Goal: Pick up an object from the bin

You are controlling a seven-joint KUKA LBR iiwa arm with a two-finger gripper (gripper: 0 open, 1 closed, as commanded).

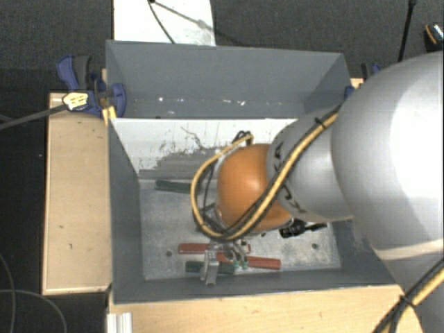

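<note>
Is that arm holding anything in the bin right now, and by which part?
It cannot be told. The gripper sits low near the bin's front wall, among a red bar and a green piece; no hold on either is visible.

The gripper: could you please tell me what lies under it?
Red stick ends and a green piece show on the bin floor beside the gripper; what lies directly beneath it is covered.

We see a slim red rod (pixel 191 248) lying flat just beside the pincer (pixel 211 269), and a second red length (pixel 265 261) lying on its opposite side.
</note>
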